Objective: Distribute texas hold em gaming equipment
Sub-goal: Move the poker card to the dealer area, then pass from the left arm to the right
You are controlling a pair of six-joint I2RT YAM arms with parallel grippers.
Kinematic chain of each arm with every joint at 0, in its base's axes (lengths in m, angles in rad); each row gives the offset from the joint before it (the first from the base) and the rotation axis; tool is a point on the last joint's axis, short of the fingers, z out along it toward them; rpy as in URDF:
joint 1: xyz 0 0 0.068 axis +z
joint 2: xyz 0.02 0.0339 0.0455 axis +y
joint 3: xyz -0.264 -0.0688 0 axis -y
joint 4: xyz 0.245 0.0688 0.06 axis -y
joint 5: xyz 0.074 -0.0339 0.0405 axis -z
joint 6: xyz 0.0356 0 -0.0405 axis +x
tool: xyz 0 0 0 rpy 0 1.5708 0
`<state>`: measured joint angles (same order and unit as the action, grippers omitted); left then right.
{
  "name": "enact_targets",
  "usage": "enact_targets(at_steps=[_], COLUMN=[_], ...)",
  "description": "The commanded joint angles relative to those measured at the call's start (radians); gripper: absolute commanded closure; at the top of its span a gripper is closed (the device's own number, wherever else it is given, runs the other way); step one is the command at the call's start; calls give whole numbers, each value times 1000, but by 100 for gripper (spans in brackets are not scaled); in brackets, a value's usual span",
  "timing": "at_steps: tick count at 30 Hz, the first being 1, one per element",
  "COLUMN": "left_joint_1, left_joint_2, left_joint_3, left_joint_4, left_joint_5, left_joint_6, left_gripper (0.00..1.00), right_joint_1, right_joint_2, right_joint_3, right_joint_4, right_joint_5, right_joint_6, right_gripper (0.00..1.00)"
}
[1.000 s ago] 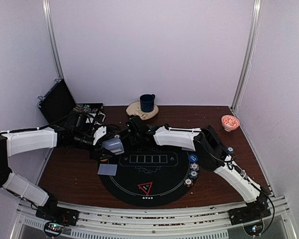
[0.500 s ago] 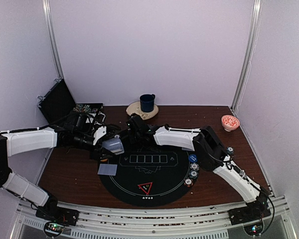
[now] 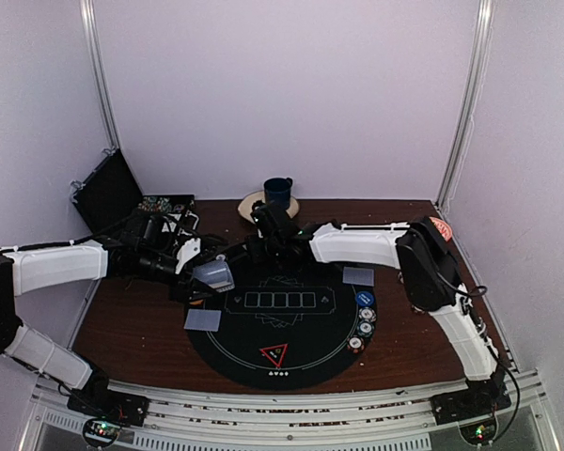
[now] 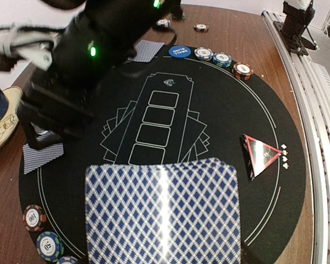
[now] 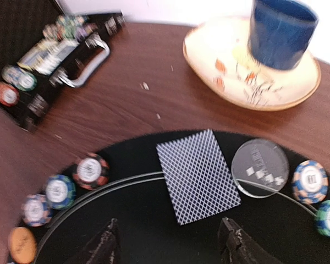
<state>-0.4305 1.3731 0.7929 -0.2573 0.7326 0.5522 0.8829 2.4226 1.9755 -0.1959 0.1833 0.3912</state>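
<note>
Released card (image 5: 198, 176) at far edge of mat (image 5: 126, 212) from newly parted right gripper (image 5: 170, 243); held deck (image 4: 162, 214) clenched in left gripper (image 3: 207, 274); advanced deal.

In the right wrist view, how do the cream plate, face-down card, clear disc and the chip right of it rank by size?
1. cream plate
2. face-down card
3. clear disc
4. chip
The plate lies farthest, so its lead is safe.
</note>
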Motion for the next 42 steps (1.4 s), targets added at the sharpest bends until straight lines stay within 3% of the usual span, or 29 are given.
enact_targets(at_steps=[1, 11, 20, 27, 37, 42], left_joint_1=[9, 7, -28, -48, -65, -78], left_joint_2=[-8, -5, -6, -10, -18, -16], left_joint_3=[29, 29, 22, 12, 4, -3], left_joint_4=[20, 18, 18, 17, 15, 15], left_joint_5=[27, 24, -15, -39, -41, -49], left_joint_6=[-1, 3, 21, 38, 48, 58], left_gripper=[97, 97, 96, 96, 96, 96], right_joint_1=[-5, -4, 15, 23, 56, 59], right_joint_2=[-206, -478, -472, -456, -365, -337], right_joint_3=[-113, -460, -629, -675, -610, -612], right_joint_4=[52, 167, 416, 565, 531, 620], right_joint_5=[-39, -355, -728, -795, -799, -862], right_joint_6=[0, 119, 337, 435, 433, 492], right_gripper=[36, 27, 19, 18, 17, 18])
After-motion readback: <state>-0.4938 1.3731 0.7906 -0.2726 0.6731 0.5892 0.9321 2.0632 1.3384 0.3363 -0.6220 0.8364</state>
